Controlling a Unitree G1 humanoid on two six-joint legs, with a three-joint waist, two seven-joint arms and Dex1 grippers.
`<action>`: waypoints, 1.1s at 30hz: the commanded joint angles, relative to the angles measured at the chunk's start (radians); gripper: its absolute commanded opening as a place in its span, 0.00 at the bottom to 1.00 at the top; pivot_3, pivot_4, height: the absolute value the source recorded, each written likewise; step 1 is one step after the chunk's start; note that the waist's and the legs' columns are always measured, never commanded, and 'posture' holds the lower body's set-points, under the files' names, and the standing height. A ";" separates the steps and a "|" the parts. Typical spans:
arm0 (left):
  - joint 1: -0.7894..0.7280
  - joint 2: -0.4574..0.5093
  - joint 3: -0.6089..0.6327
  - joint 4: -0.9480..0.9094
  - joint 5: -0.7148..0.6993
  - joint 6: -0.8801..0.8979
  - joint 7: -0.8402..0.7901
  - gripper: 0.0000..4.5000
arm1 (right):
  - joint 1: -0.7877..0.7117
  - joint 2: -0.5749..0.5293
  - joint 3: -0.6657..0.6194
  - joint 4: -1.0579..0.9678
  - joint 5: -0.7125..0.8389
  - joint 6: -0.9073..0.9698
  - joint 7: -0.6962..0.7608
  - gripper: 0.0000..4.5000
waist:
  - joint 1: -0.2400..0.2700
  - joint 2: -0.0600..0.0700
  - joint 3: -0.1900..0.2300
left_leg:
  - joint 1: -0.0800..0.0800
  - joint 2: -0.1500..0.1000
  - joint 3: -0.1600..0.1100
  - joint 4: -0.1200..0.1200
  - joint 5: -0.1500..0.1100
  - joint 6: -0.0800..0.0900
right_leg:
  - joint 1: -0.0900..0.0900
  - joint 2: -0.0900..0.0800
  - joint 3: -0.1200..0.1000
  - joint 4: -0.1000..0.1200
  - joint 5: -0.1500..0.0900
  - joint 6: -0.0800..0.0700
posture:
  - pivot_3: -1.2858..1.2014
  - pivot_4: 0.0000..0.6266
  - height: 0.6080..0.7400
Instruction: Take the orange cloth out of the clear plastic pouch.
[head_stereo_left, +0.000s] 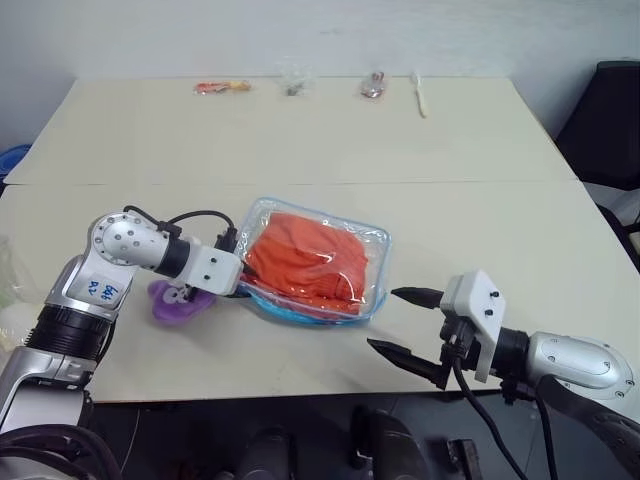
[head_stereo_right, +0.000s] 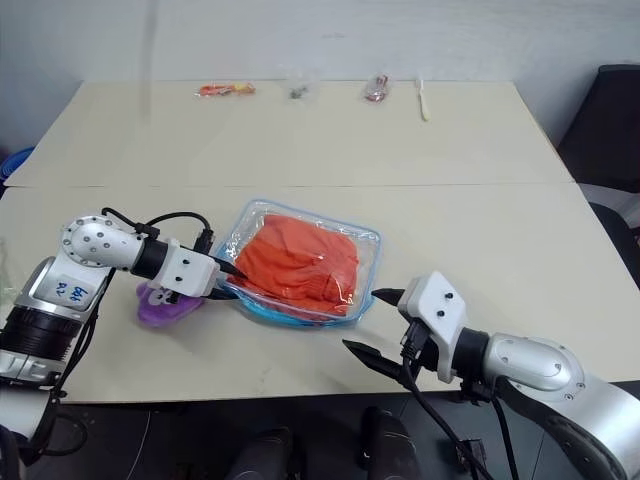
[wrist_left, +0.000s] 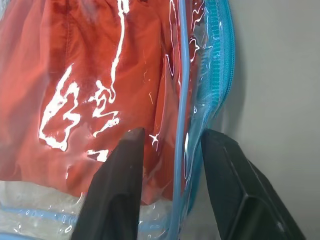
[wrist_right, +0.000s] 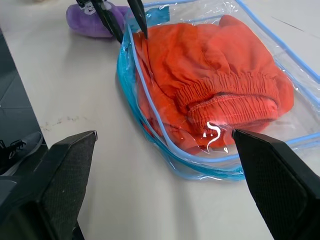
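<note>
On table (head_stereo_left: 500, 220), clear plastic pouch (head_stereo_left: 377, 243) (orange cloth (head_stereo_left: 305, 262) inside) lies diagonally.

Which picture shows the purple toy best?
The left eye view: the purple plush toy lies on the table under the left pincer, beside the clear plastic pouch. The right eye view shows the same. The right wrist view shows part of it, cut off at the edge, behind the left pincer's fingertips.

Beige tables (head_stereo_left: 300, 150) against a pale wall (head_stereo_left: 300, 30)
</note>
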 joint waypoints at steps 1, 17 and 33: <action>-0.002 0.000 0.019 -0.041 -0.021 0.015 0.008 0.10 | 0.012 0.011 -0.017 -0.020 -0.018 -0.022 0.018 1.00 | 0.000 0.000 0.000 | 0.000 0.000 0.000 0.000 0.000 0.000 | 0.000 0.000 0.000 0.000 0.000 0.000 | 0.52 0.24 1.00; 0.124 -0.097 0.158 -0.519 -0.202 0.657 0.288 0.00 | 0.029 0.071 0.135 0.024 -0.402 -0.195 0.030 0.64 | -0.003 0.000 0.000 | 0.000 0.000 -0.001 0.001 0.000 0.000 | 0.000 0.000 0.000 0.001 0.000 0.000 | 0.52 0.24 1.00; 0.141 -0.173 0.098 -0.596 -0.178 0.752 0.428 0.00 | -0.194 0.185 0.422 0.279 -0.856 -0.378 0.050 0.21 | -0.003 0.000 0.000 | 0.001 0.000 0.000 0.001 0.000 0.000 | 0.000 0.000 0.001 0.001 0.000 0.000 | 0.52 0.24 1.00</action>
